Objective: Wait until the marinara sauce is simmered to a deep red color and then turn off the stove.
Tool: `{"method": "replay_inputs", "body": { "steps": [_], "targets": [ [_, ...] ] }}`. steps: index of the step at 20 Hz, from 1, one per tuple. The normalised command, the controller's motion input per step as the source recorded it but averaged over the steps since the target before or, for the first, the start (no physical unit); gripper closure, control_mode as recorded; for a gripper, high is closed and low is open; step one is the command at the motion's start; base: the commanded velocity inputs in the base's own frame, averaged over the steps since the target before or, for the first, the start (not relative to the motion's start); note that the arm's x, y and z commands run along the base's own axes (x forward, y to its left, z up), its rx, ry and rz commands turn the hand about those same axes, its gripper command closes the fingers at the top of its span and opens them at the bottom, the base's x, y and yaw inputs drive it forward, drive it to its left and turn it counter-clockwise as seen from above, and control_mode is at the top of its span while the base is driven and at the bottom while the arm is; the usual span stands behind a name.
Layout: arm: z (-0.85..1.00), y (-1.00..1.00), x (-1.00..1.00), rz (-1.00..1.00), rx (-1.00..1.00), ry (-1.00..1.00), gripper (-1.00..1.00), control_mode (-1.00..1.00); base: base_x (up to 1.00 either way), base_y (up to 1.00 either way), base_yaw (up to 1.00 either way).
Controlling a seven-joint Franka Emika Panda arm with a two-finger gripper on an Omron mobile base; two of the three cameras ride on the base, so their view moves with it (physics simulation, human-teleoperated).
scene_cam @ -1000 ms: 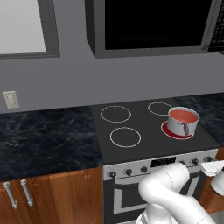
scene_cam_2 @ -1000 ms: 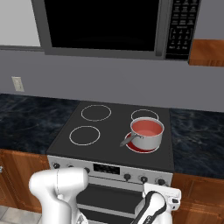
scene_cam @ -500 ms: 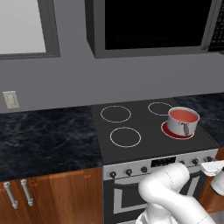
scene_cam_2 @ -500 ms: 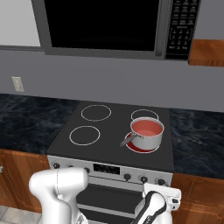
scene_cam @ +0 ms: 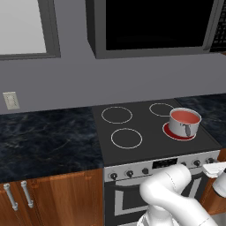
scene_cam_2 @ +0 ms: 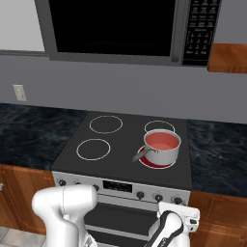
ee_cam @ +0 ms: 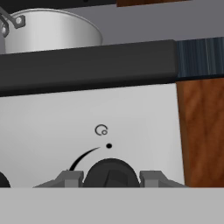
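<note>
Nothing has moved: fingers [ee_cam: 110, 178] open astride the stove [scene_cam: 132, 132] knob [ee_cam: 110, 174], its lower half cut off.

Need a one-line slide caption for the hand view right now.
Gripper open around a black stove knob on the silver front panel, steel saucepan above on the cooktop edge.

A black microwave [scene_cam_2: 113, 26] hangs above, its keypad [scene_cam_2: 197, 31] at the right end. A grey wall [scene_cam: 110, 84] runs behind, carrying a pale outlet plate [scene_cam: 11, 100] far left. Dark marbled counters [scene_cam: 48, 137] lie on both sides, the right stretch [scene_cam_2: 217, 152] under a wooden cabinet [scene_cam_2: 229, 57]. Brown wood doors with two silver handles [scene_cam: 17, 201] sit below the left counter. A white panel [scene_cam: 22, 26] in a grey frame fills the upper left.
</note>
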Motion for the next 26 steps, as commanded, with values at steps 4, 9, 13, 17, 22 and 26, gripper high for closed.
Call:
{"method": "replay_inputs", "body": {
  "steps": [4,9,13,17,22,26],
  "targets": [
    [0.00,0.00,0.00,0.00,0.00,0.00,1.00,-1.00,0.00,0.00,0.00],
    [0.00,0.00,0.00,0.00,0.00,0.00,1.00,-1.00,0.00,0.00,0.00],
    [0.00,0.00,0.00,0.00,0.00,0.00,1.00,-1.00,0.00,0.00,0.00],
    [0.00,0.00,0.00,0.00,0.00,0.00,1.00,-1.00,0.00,0.00,0.00],
    [0.00,0.00,0.00,0.00,0.00,0.00,1.00,-1.00,0.00,0.00,0.00],
    [0.00,0.00,0.00,0.00,0.00,0.00,1.00,-1.00,0.00,0.00,0.00]
  ]
}}
